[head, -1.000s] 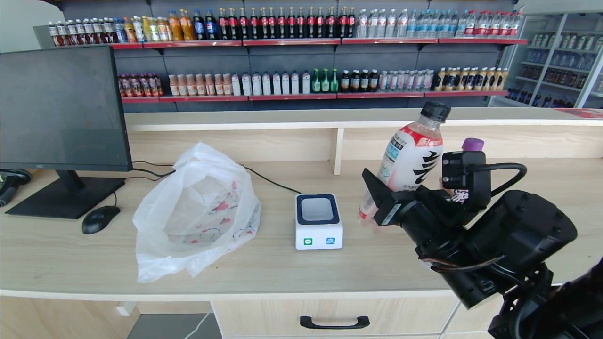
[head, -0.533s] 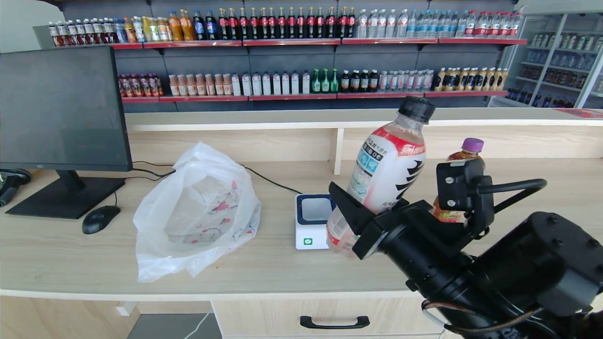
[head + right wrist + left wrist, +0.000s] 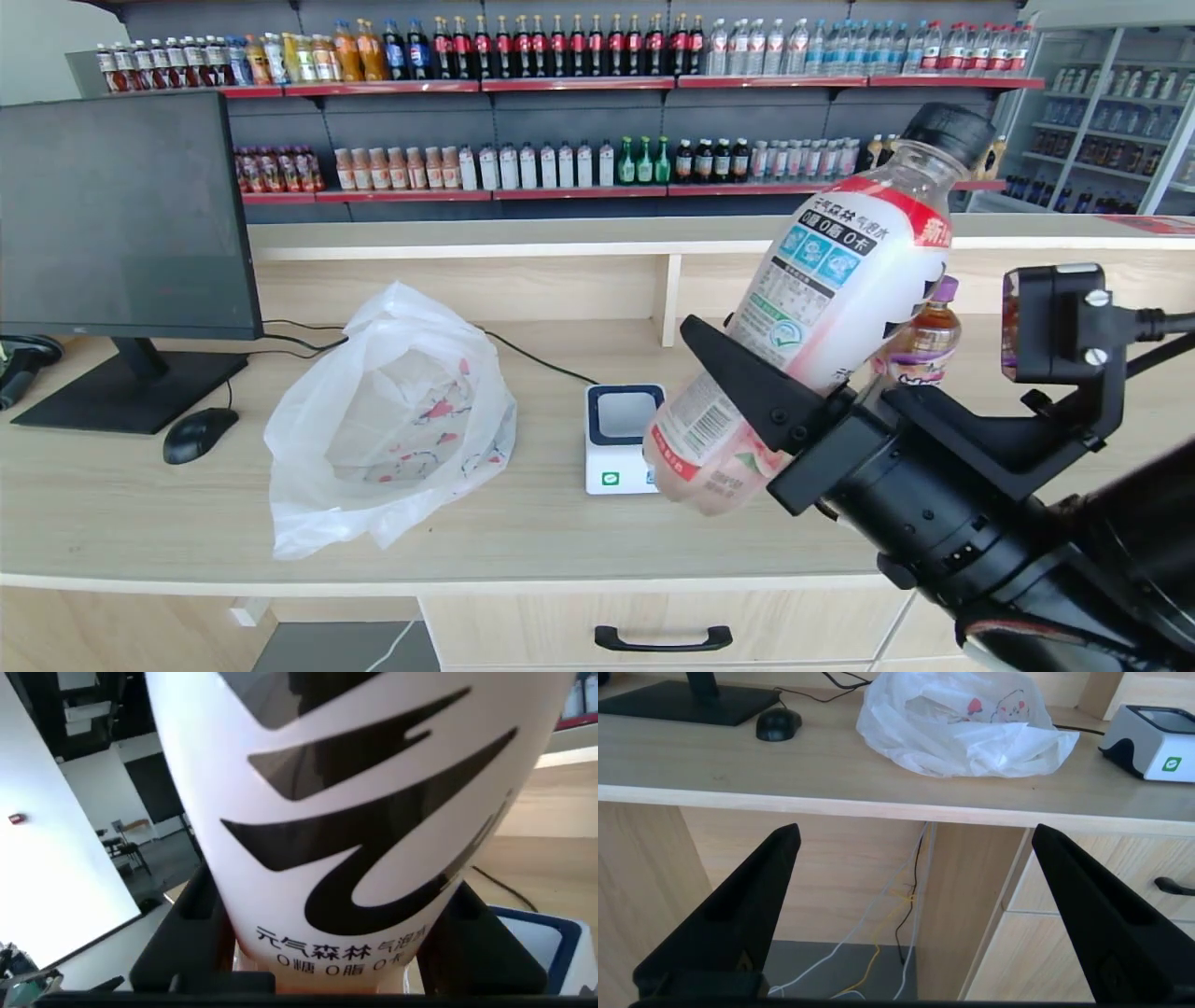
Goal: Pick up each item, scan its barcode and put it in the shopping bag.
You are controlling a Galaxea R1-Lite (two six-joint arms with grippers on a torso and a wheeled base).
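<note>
My right gripper [image 3: 812,411] is shut on a pink drink bottle [image 3: 822,299] with a black cap and a white, red and black label, holding it tilted in the air just right of the white barcode scanner [image 3: 624,437]. The bottle's label [image 3: 364,831] crosses the right wrist view, with the scanner's corner [image 3: 551,938] behind it. A white plastic shopping bag [image 3: 392,429] lies open on the counter left of the scanner. My left gripper [image 3: 910,915] hangs open below the counter's front edge, facing the bag [image 3: 962,719]. A purple-capped bottle [image 3: 924,336] stands behind the held one.
A monitor [image 3: 121,224] and a black mouse [image 3: 198,434] occupy the counter's left end; a cable runs from the scanner toward them. A raised wooden ledge [image 3: 653,243] backs the counter, with drink shelves beyond. A drawer handle [image 3: 663,640] sits under the front edge.
My right arm has carried the bottle left, up and closer to the camera, so its lower end now overlaps the scanner's right side. The bag and scanner have not moved.
</note>
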